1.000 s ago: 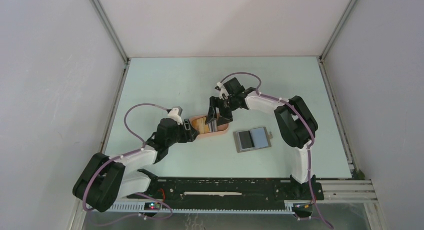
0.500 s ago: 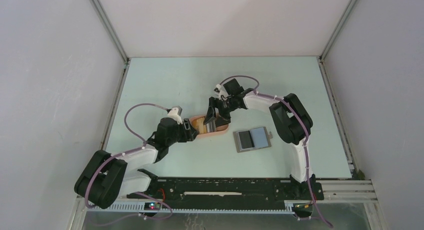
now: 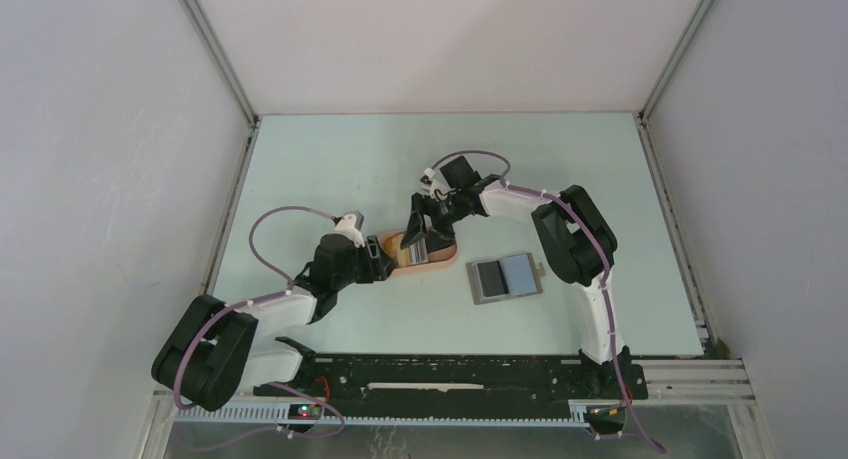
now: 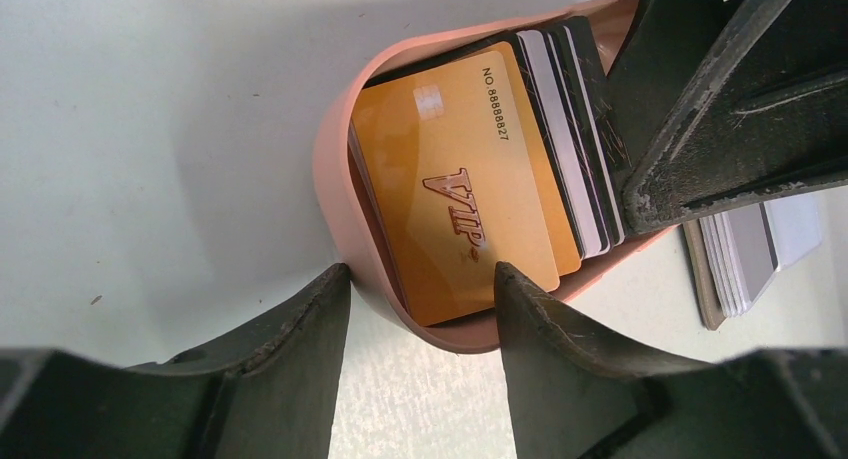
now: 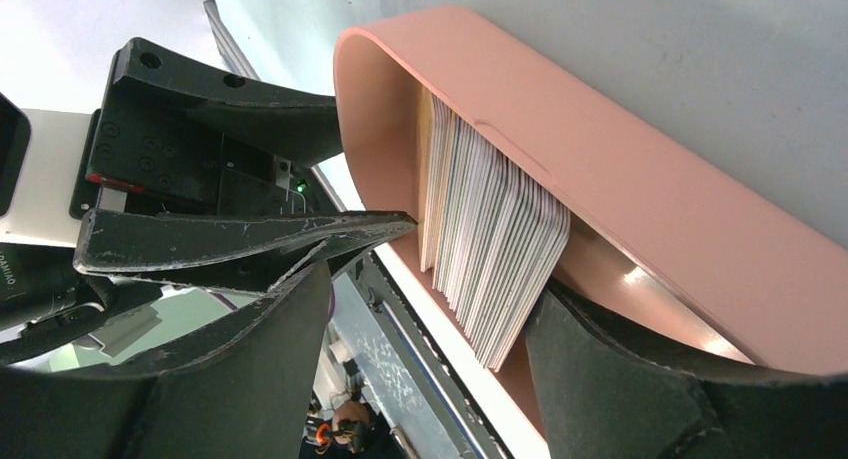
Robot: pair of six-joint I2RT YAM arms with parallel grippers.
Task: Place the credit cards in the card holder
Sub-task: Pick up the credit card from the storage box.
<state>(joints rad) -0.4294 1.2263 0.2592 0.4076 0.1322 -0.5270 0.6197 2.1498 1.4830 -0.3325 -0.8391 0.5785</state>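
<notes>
Since a second earlier, the right gripper (image 3: pixel 418 241) had slid toward 8 o'clock, further over the tray (image 3: pixel 441 266), and its elbow had swung in with it; the left arm had barely shifted.

Nearest the arm bases, the card holder (image 3: pixel 505 277) lay flat and open on the table (image 3: pixel 330 159), one half dark grey and the other blue-grey, with a small tab on its 3 o'clock edge. No card could be seen on it.

At its 9 o'clock, apart from it, sat the peach-orange oval tray. The left gripper (image 3: pixel 374 265) was half closed across the tray's rounded 9 o'clock end, a finger (image 4: pixel 300 349) against the outer wall (image 4: pixel 333 169) and the other at the opposite rim.

Inside the tray the cards (image 5: pixel 490 249) stood on edge in a leaning stack. The left wrist view showed a yellow-orange card (image 4: pixel 460 189) facing out, marked VIP with a printed number, and behind it dark cards (image 4: pixel 585 119) with silvery-white stripes.

Farther back, the right gripper reached down from 1 o'clock with its jaws spread wide on either side of the stack, one finger (image 5: pixel 620 379) just beside the cards' edges, gripping nothing.
</notes>
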